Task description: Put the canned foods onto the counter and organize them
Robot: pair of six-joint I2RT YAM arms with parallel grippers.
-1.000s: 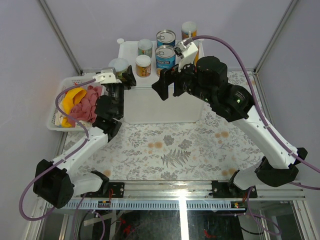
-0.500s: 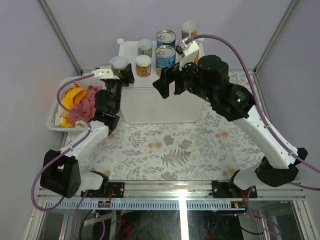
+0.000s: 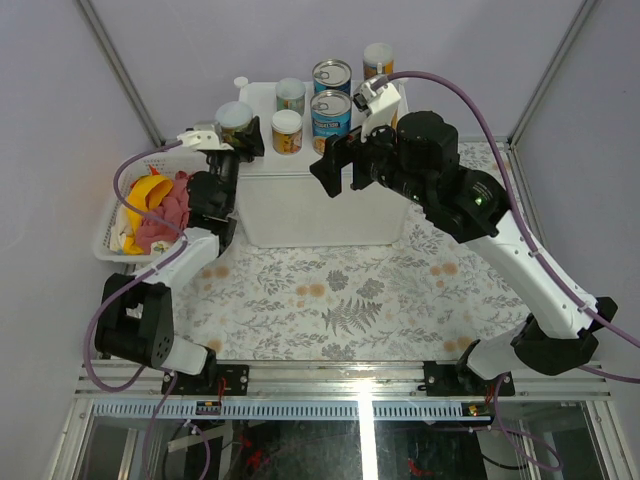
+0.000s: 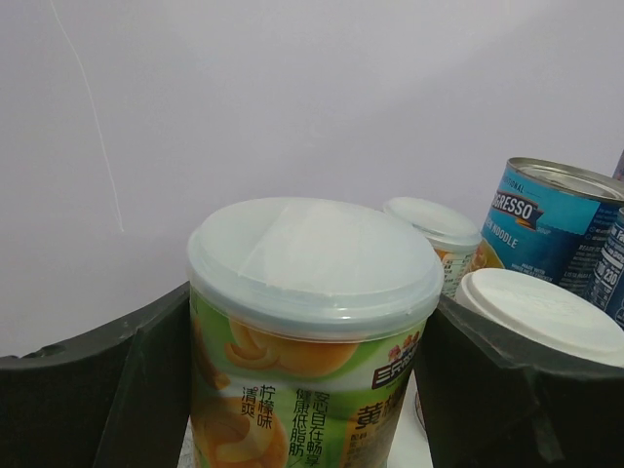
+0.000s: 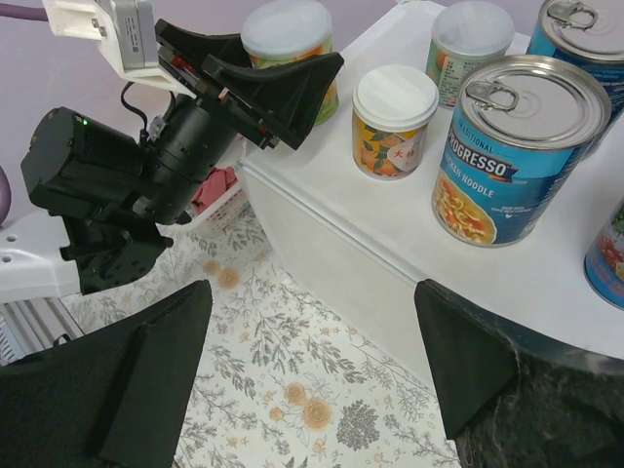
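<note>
Top external view: two blue Progresso cans (image 3: 331, 115), two small jars (image 3: 287, 130) and one tall orange canister (image 3: 378, 58) stand on the white counter (image 3: 300, 205), while the left gripper (image 3: 240, 140) clamps a sixth, green-labelled canister (image 3: 236, 118) at its left edge. Left wrist view: both fingers (image 4: 97, 390) press that canister's sides. Right wrist view: the right gripper (image 5: 314, 292) hangs spread wide above the counter's near edge.

Two wide blue-labelled steel cans (image 3: 330, 115), three small plastic-lidded jars (image 3: 287, 131) and one tall slim canister (image 3: 378, 57) can be counted in plain sight. A seventh container (image 5: 606, 249) shows only as a sliver at the edge of the right wrist view. Apart from the cans there is one white mesh basket (image 3: 108, 242), one yellow cloth (image 3: 145, 195) and one pink cloth (image 3: 170, 215).
</note>
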